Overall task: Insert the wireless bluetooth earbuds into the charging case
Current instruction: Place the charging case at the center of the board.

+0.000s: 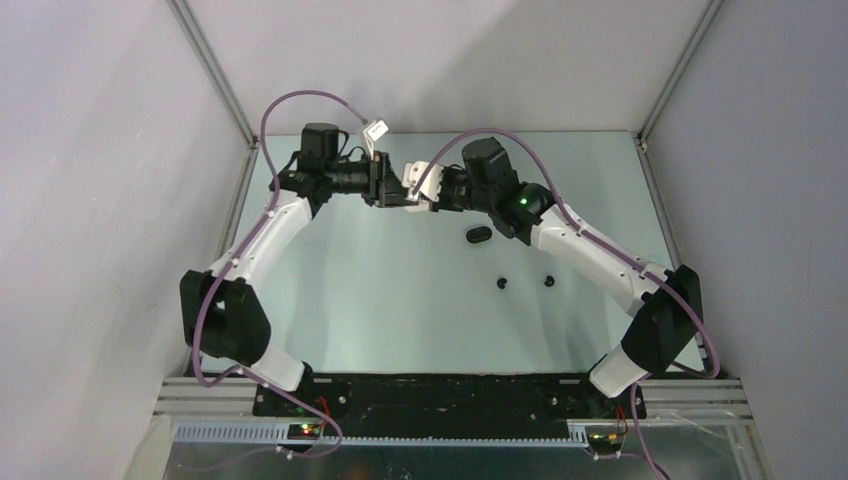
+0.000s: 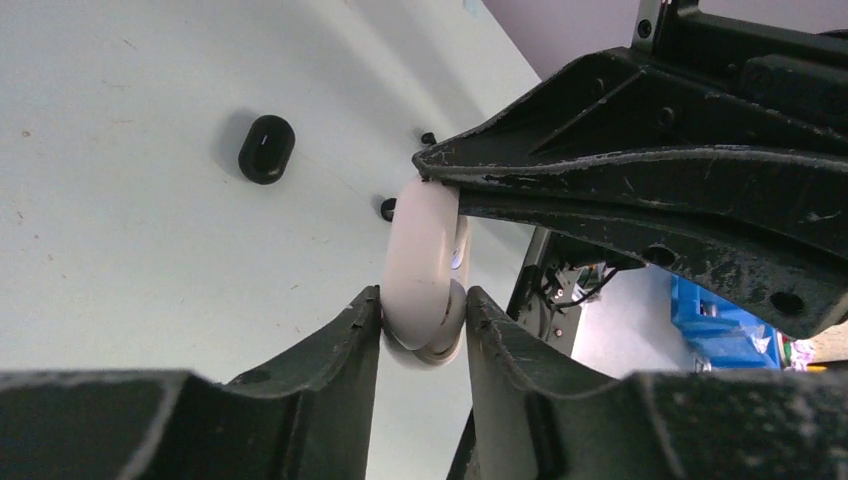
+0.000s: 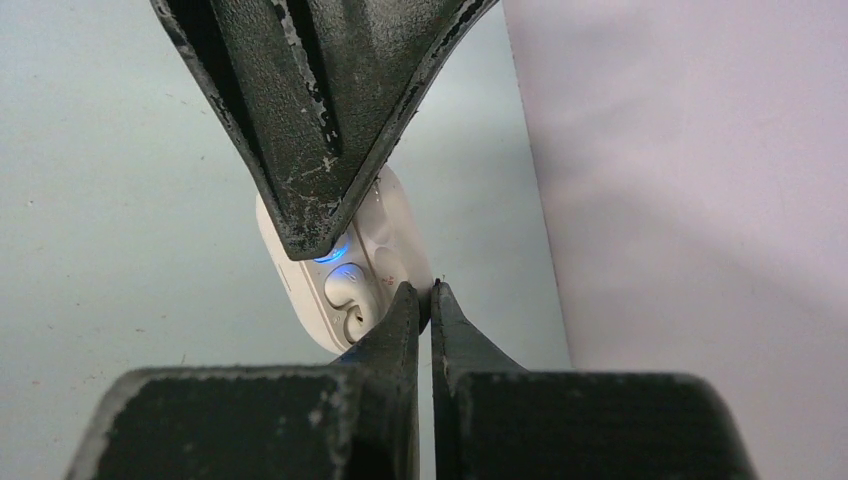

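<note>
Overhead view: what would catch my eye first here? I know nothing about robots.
The left arm and right arm meet over the far middle of the table, the left jaws pinching a white case. In the right wrist view, a blue light glows inside it beside a white bud. A black case and two black buds lie loose by the right arm.

A pale, faintly green worktop (image 1: 400, 300) fills the floor of the enclosure, its surface dotted with small specks and scuffs in the left wrist view. Plain grey walls (image 1: 90, 180) rise on three sides, joined at the far corners by slanting aluminium posts (image 1: 215, 75). Along the near edge lies a black mounting plate (image 1: 450, 395), with a slotted white cable duct (image 1: 400, 433) just in front of it. Past the worktop's edge, blurred blue items (image 2: 720, 325) show.
</note>
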Motion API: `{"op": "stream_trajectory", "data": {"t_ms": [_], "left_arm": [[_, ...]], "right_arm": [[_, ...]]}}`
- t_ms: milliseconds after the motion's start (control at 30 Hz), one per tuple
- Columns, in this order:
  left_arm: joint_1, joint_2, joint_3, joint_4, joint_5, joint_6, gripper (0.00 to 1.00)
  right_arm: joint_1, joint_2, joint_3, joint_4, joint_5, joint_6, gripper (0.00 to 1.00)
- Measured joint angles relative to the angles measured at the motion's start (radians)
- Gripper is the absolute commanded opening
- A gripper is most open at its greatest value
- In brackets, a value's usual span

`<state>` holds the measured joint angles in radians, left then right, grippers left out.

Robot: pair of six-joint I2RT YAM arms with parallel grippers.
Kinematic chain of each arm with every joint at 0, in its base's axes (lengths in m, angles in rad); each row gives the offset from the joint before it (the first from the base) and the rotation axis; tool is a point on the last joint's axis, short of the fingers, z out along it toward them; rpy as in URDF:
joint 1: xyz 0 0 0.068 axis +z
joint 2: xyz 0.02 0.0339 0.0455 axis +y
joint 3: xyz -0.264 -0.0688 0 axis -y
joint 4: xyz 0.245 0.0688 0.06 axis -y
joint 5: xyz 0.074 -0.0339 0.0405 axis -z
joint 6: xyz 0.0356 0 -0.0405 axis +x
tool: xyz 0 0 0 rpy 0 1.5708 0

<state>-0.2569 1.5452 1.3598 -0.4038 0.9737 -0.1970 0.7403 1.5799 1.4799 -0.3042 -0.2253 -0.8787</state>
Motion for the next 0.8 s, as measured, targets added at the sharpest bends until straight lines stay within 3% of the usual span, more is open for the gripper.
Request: {"op": "stream_trajectory", "data": {"t_ms": [167, 333, 400, 433, 500, 600, 633, 800], "left_arm": [[0.000, 0.007, 0.000, 0.017, 0.003, -0.039, 0.28], [0.004, 0.011, 0.000, 0.031, 0.005, -0.065, 0.26], [0.005, 0.013, 0.000, 0.034, 0.006, -0.069, 0.36], [0.005, 0.013, 0.000, 0.035, 0.006, -0.072, 0.50], [0.006, 0.014, 0.000, 0.039, 0.006, -0.072, 0.63], [0.010, 0.014, 0.000, 0.045, 0.011, -0.079, 0.75], [0.013, 0.014, 0.000, 0.048, 0.018, -0.080, 0.84], [0.054, 0.014, 0.002, 0.052, 0.054, -0.083, 0.99]], "right_arm": [[0.002, 0.000, -0.010, 0.011, 0.010, -0.024, 0.00], [0.003, 0.000, -0.011, 0.013, 0.015, -0.039, 0.00], [0.003, 0.000, -0.013, 0.018, 0.019, -0.041, 0.00], [0.003, 0.000, -0.014, 0.020, 0.019, -0.042, 0.00], [0.003, 0.000, -0.017, 0.027, 0.020, -0.043, 0.00], [0.006, 0.000, -0.020, 0.029, 0.020, -0.043, 0.00], [0.007, 0.000, -0.021, 0.030, 0.020, -0.043, 0.00], [0.009, 0.000, -0.023, 0.033, 0.026, -0.043, 0.00]]}}
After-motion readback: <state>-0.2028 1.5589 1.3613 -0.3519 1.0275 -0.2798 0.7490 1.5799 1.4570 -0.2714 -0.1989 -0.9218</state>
